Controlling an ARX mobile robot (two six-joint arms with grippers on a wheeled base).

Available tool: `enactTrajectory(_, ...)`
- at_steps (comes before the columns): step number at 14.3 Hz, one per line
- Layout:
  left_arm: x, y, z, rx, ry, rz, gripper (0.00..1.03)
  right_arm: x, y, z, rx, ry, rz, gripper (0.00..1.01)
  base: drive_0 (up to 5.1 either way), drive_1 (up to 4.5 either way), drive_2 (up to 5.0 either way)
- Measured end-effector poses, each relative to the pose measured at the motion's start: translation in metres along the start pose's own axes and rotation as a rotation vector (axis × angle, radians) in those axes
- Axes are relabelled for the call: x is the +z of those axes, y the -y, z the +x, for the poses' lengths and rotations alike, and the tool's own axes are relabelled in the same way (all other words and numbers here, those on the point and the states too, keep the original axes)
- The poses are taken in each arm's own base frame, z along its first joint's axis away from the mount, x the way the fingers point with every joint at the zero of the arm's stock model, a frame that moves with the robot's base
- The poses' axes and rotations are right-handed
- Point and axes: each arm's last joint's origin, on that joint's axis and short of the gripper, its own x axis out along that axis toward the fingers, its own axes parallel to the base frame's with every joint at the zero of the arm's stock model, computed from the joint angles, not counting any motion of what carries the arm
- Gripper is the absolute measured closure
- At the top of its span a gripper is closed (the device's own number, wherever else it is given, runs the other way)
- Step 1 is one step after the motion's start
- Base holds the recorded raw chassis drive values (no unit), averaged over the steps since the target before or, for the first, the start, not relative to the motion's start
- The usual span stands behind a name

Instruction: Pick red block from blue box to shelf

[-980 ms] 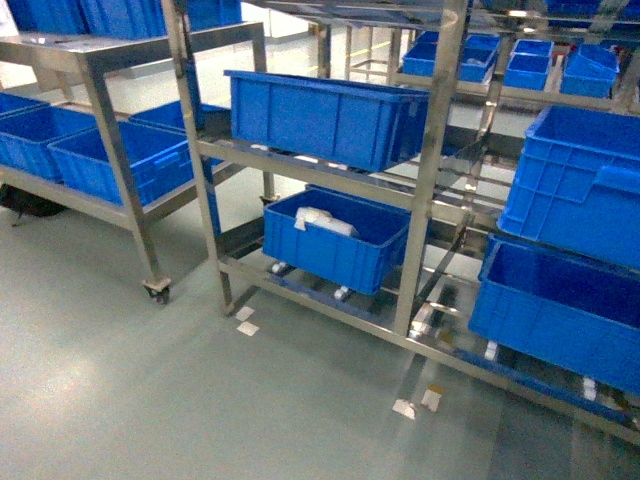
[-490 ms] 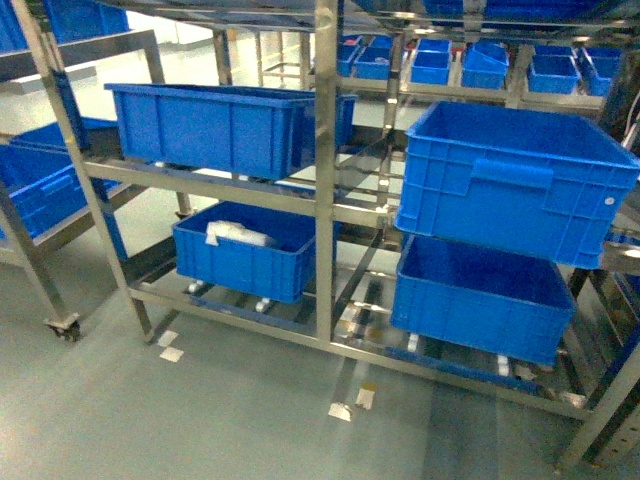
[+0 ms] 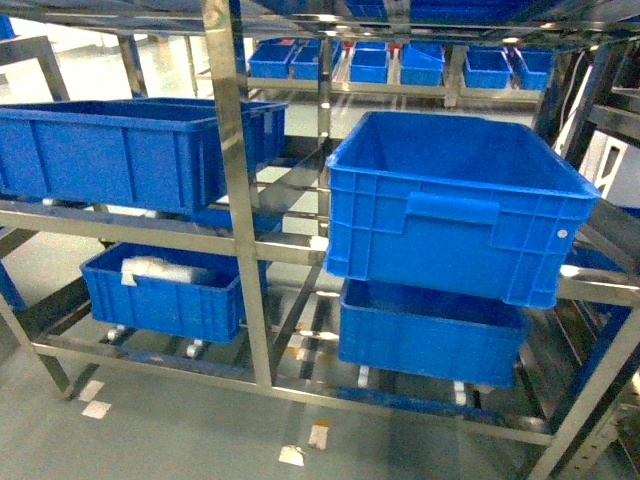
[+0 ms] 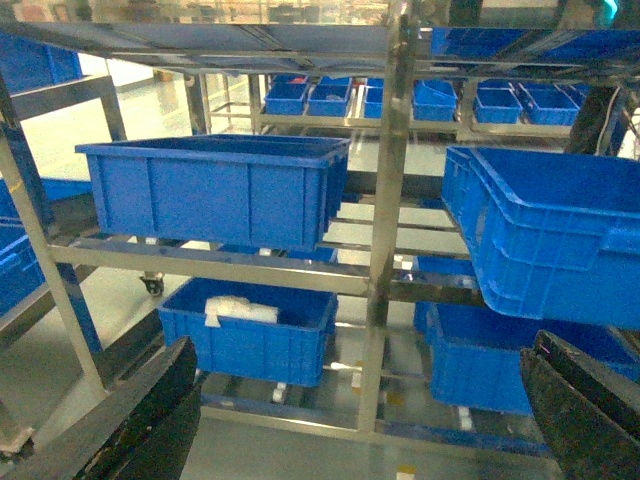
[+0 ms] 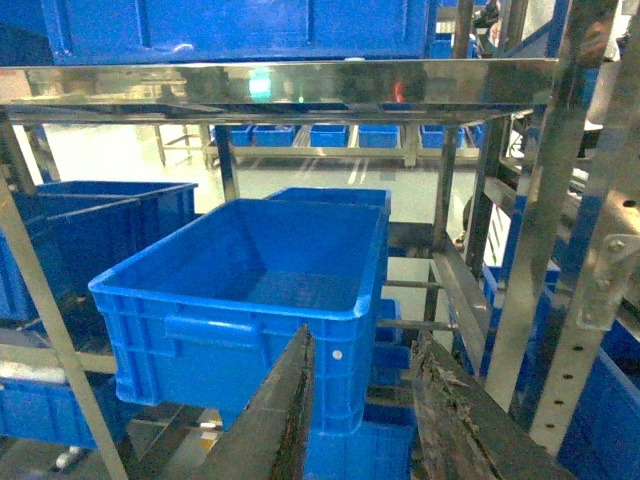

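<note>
Crates [image 3: 455, 200] fill shelf [image 3: 228, 190]; left gripper [image 4: 360, 420] spread wide.

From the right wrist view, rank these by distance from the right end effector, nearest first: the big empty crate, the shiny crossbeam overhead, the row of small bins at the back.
1. Big empty crate, directly ahead of the right end effector.
2. Shiny crossbeam, above and ahead.
3. Row of small bins, far behind the rack.
</note>
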Motion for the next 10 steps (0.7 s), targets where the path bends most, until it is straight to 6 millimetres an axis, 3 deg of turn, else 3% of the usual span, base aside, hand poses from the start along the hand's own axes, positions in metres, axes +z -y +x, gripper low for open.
enactTrajectory(4, 0.0002, -0.0001, 0.0, 0.001, 0.002, 0.0, 0.05, -0.0002, 0.0, 0.0001, 0.0, -0.002, 0.0, 0.76, 0.3, 4.48, -3.9)
enactTrajectory(10, -0.0003, -0.0001, 0.0, 0.002, -0.003, 0.0, 0.05, -0.001, 0.0001, 0.0006, 0.0, -0.006, 0.0, 0.76, 0.1, 3.29, -3.1)
